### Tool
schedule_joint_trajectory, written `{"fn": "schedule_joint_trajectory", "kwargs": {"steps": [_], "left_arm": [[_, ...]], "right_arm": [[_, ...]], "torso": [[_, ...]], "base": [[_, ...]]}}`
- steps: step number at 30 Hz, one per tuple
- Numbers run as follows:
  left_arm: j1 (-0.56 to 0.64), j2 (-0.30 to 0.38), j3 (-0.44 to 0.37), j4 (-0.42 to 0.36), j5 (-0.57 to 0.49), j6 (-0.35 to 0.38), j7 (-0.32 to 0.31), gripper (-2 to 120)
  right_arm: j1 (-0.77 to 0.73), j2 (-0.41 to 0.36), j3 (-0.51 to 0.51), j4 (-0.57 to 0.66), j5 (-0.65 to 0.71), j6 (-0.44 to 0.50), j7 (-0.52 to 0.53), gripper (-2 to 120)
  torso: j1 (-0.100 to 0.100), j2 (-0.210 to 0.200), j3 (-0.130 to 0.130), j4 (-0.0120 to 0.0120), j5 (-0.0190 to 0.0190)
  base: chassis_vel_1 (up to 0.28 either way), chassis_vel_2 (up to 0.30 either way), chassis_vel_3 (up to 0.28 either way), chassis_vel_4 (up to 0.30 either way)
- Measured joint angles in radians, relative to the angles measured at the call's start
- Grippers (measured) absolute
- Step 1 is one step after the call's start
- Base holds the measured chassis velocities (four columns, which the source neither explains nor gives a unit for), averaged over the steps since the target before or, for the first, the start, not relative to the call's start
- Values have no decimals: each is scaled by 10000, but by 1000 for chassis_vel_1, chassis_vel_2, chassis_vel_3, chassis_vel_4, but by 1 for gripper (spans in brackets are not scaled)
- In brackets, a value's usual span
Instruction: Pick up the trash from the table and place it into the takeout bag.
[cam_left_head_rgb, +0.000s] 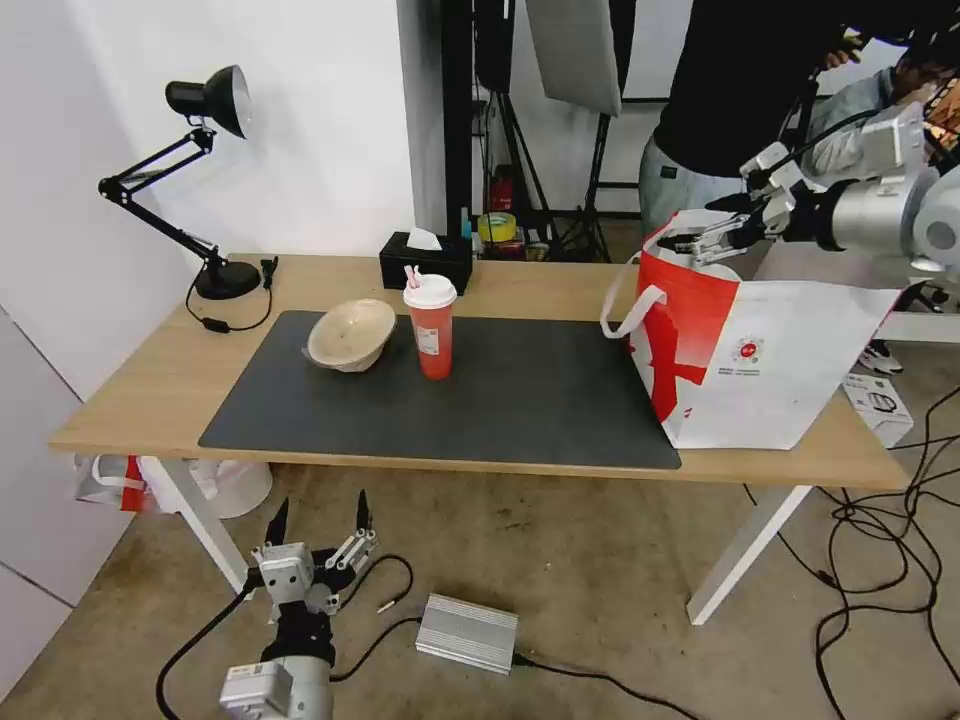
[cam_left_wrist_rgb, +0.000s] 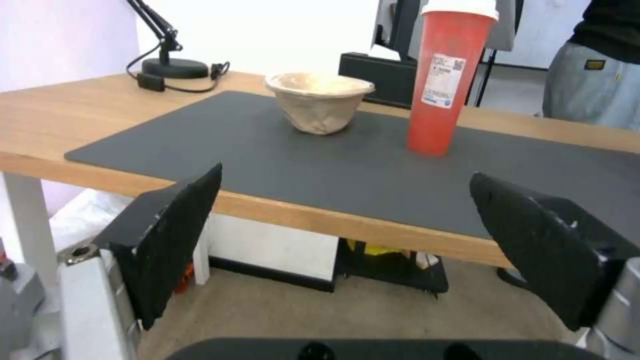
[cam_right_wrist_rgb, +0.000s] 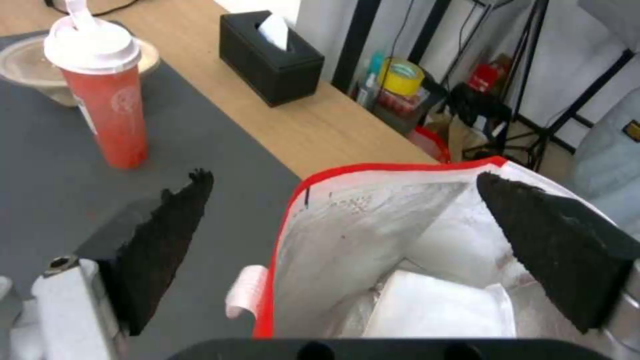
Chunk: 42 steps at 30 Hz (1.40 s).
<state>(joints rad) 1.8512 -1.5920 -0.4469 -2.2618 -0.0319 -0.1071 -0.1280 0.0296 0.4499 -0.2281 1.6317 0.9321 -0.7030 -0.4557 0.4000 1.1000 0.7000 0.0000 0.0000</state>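
Observation:
On the dark mat of the table (cam_left_head_rgb: 150, 370) a beige paper bowl (cam_left_head_rgb: 350, 335) stands upright next to an upright red drink cup (cam_left_head_rgb: 432, 330) with a white lid and straw. Both also appear in the left wrist view, the bowl (cam_left_wrist_rgb: 320, 102) and the cup (cam_left_wrist_rgb: 447, 80). At the table's right end stands the takeout bag (cam_left_head_rgb: 740, 350), its mouth open. My right gripper (cam_left_head_rgb: 690, 240) hovers open over that mouth (cam_right_wrist_rgb: 343, 176), holding nothing; something white (cam_right_wrist_rgb: 433, 310) lies inside on the foil lining. Low in front of the table's near edge, my left gripper (cam_left_head_rgb: 322, 498) is open and empty (cam_left_wrist_rgb: 347, 172).
A black tissue box (cam_left_head_rgb: 425, 260) and a black desk lamp (cam_left_head_rgb: 215, 190) stand along the table's far side. A person stands behind the bag. On the floor are a silver box (cam_left_head_rgb: 467, 632), cables at right, and a red-and-white plastic bag (cam_left_head_rgb: 110, 480) under the table's left end.

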Motion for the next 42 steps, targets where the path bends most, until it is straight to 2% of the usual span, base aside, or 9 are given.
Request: {"fn": "schedule_joint_trajectory", "kwargs": {"steps": [20,25,29,31,35,36,39,40,42], "left_arm": [[52,0,-8,-61,9,-1,-3,100],[52,1,-12,-63,10,-3,-3,100],[50,1,-12,-68,18,-4,-3,100],[49,0,-35,-98,20,-6,-2,100],[49,0,-35,-98,20,-6,-2,100],[62,1,-90,-160,20,-7,-3,100],[62,1,-90,-160,20,-7,-3,100],[96,1,-127,-201,20,-7,-6,100],[96,1,-127,-201,20,-7,-6,100]], "right_arm": [[-268,-159,221,202,12,19,75,100],[-507,-201,432,509,556,650,714,100],[-527,-185,510,663,610,801,975,100],[-512,-129,528,837,631,973,1509,100],[-512,-129,528,837,631,973,1509,100],[-678,-40,574,1292,806,1421,2453,100],[-678,-40,574,1292,806,1421,2453,100],[-996,-9,611,1834,1272,2220,3596,100],[-996,-9,611,1834,1272,2220,3596,100]], "torso": [[0,0,0,0,1],[0,0,0,0,0],[0,0,0,0,-1],[0,0,0,0,0],[0,0,0,0,0],[0,0,0,0,-1],[0,0,0,0,-1],[0,0,0,1,0],[0,0,0,1,0]], "base": [[0,0,0,0],[0,0,0,0],[0,0,0,0],[0,0,0,0],[0,0,0,0],[0,0,0,0],[0,0,0,0],[0,0,0,0],[0,0,0,0]]}}
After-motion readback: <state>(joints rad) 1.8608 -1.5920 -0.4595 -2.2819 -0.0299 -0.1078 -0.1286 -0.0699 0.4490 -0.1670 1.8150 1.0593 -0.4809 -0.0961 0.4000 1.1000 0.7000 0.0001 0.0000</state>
